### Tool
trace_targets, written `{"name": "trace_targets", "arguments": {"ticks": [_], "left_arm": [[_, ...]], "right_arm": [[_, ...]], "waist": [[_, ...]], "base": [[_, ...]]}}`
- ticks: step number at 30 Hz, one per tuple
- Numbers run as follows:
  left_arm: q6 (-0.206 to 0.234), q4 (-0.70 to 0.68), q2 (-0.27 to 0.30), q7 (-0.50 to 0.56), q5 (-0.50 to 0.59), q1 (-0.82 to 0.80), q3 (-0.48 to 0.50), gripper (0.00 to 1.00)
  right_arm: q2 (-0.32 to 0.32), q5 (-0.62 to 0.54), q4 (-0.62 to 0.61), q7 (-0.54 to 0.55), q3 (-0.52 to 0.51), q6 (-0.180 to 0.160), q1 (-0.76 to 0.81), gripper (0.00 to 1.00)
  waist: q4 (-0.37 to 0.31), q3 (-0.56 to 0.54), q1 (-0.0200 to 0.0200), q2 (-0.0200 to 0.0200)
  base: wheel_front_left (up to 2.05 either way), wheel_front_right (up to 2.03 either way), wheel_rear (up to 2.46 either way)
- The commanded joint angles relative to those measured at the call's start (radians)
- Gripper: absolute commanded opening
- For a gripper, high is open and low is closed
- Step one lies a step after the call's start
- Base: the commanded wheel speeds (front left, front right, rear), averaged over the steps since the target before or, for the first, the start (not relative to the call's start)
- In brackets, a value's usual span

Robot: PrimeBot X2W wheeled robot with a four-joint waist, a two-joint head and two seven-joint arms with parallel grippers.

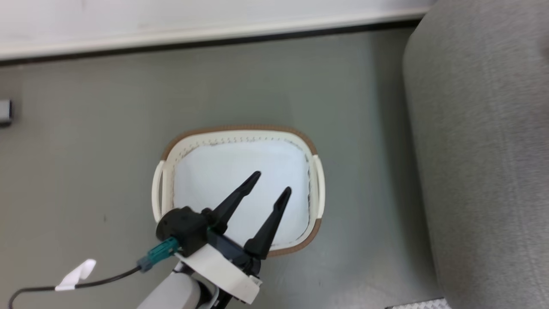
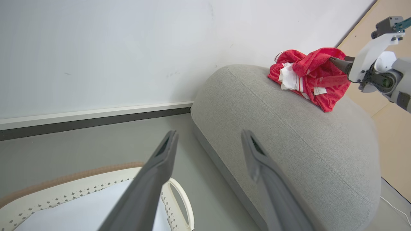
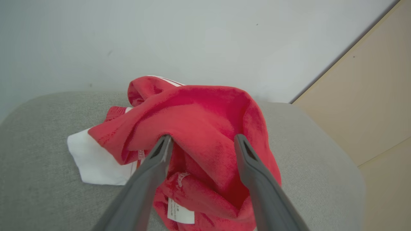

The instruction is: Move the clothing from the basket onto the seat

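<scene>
The basket (image 1: 240, 128) stands on the floor with only its pale lining showing inside. My left gripper (image 1: 272, 182) hangs open above it, holding nothing; in the left wrist view the left gripper (image 2: 209, 132) frames the basket (image 2: 80, 189) rim below. The red and white clothing (image 2: 308, 73) lies bunched on top of the grey seat (image 2: 289, 134). My right gripper (image 3: 203, 138) is at the pile with its jaws spread wide apart. The red clothing (image 3: 199, 112) lies at its fingertips, resting on the seat (image 3: 32, 160). The seat (image 1: 484, 150) is just right of the basket.
A white wall with a dark baseboard (image 1: 193, 40) runs behind the basket. A small grey object (image 1: 4, 112) sits at the left edge. A black cable with a white tag (image 1: 77, 274) trails from my left wrist. A beige panel (image 3: 369, 96) stands beside the seat.
</scene>
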Motion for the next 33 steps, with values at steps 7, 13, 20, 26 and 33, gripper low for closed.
{"name": "trace_targets", "arguments": {"ticks": [7, 13, 20, 26, 33], "left_arm": [[0.034, 0.008, 0.017, 0.0, -0.042, 0.115, 0.071, 1.0], [0.072, -0.022, -0.023, 0.0, -0.027, 0.233, 0.198, 1.0], [0.096, -0.003, -0.079, 0.0, 0.031, 0.378, 0.355, 1.0], [0.1, 0.012, -0.107, 0.0, 0.094, 0.473, 0.49, 1.0], [0.06, 0.065, -0.143, 0.0, 0.16, 0.52, 0.591, 1.0]], "right_arm": [[0.04, 0.107, 0.039, -0.171, 0.097, -0.003, 0.197, 1.0], [0.026, 0.237, 0.067, -0.327, 0.165, -0.003, 0.355, 1.0], [0.034, 0.37, -0.024, -0.368, 0.331, -0.002, 0.556, 1.0], [0.059, 0.462, -0.161, -0.368, 0.515, -0.003, 0.735, 1.0], [0.06, 0.579, -0.164, -0.368, 0.686, -0.003, 0.85, 1.0]], "waist": [[-0.083, -0.208, 0.0, 0.0], [-0.071, -0.339, 0.0, 0.0], [-0.019, -0.467, 0.0, 0.0], [0.018, -0.512, 0.0, 0.0], [0.051, -0.547, 0.0, 0.0]], "base": [[0.0, 0.0, 0.0], [0.0, 0.0, 0.0], [0.0, 0.0, 0.0], [0.0, 0.0, 0.0], [0.0, 0.0, 0.0]]}}
